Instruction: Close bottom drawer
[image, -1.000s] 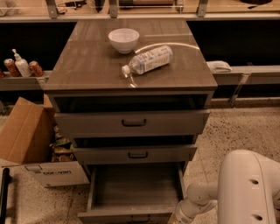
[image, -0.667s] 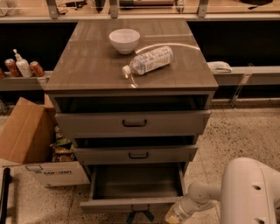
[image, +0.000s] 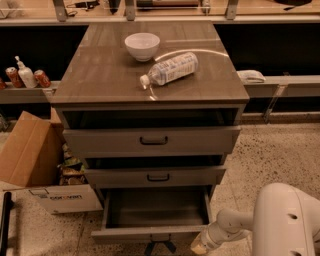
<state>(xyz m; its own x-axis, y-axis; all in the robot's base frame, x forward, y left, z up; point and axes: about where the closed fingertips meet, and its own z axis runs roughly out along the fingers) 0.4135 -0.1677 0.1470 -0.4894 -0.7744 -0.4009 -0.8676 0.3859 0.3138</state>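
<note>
The bottom drawer (image: 156, 233) of the grey-brown cabinet stands pulled out, its shallow box empty and its flat front facing me near the lower edge of the camera view. My gripper (image: 160, 246) is a pale shape by the right end of that front, low down. My white arm (image: 220, 232) reaches to it from the lower right. The middle drawer (image: 158, 176) and the top drawer (image: 154, 141) above each stick out a little.
A white bowl (image: 142, 46) and a plastic bottle (image: 170, 70) on its side lie on the cabinet top. An open cardboard box (image: 35, 160) stands on the floor at the left. Cans and a bottle (image: 25, 76) sit on a left shelf. Speckled floor lies at the right.
The bottom drawer has slid inward and sticks out less. My gripper and arm have moved forward with its front.
</note>
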